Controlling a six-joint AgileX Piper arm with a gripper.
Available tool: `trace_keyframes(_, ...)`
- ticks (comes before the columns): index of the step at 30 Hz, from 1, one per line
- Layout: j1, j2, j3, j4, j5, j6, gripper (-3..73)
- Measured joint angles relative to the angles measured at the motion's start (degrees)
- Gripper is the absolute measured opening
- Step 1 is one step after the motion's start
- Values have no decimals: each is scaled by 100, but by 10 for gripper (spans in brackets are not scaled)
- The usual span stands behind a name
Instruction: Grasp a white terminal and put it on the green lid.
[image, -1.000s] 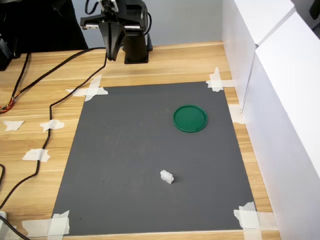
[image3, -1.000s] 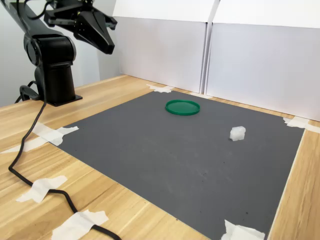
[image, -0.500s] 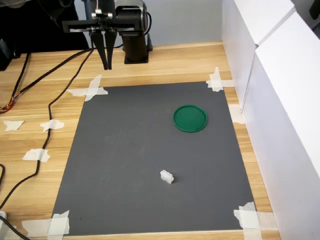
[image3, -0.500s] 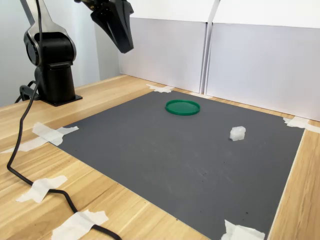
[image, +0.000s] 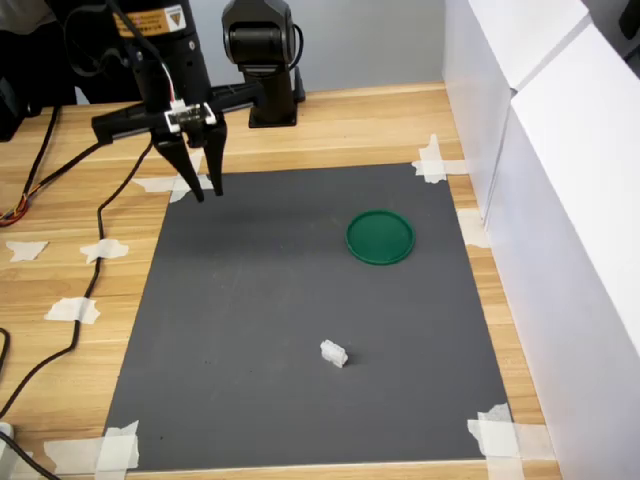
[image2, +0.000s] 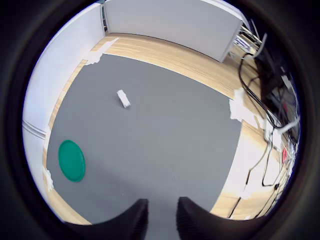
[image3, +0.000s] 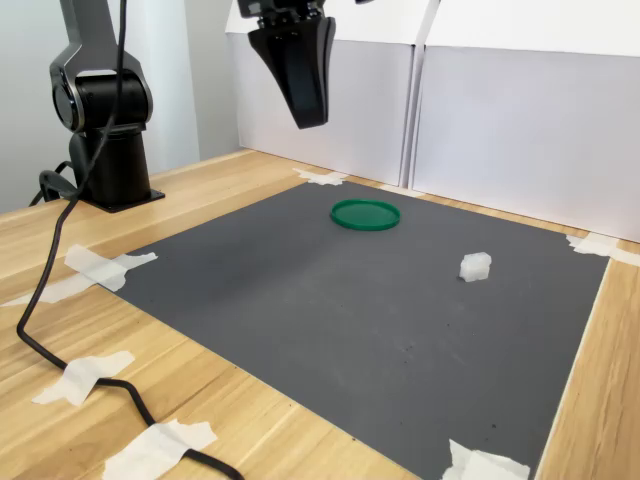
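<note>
White terminal (image: 334, 353) ungrasped, well apart from the tool (image: 204, 190); tool slightly parted, empty; green lid (image: 380, 237) bare.

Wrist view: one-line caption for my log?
Open gripper high above grey mat, white terminal and green lid lying apart.

Pincer (image: 207, 191) hanging tips-down, fingers slightly parted (empty), arm raised
</note>
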Motion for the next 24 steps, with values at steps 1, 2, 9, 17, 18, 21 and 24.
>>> trace_keyframes(1, 0, 155, -148, 121, 58, -147, 334)
trace_keyframes(2, 0, 301, -284, 252, 122, -316, 397)
trace_keyframes(9, 0, 1056, -951, 771, 281, -1215, 661)
trace_keyframes(17, 76, 1778, -1697, 635, 468, -1303, 653)
trace_keyframes(18, 154, 1847, -1767, 541, 483, -1315, 649)
trace_keyframes(21, 514, 2027, -1961, 277, 542, -1329, 643)
trace_keyframes(24, 930, 2229, -2141, 121, 615, -1296, 644)
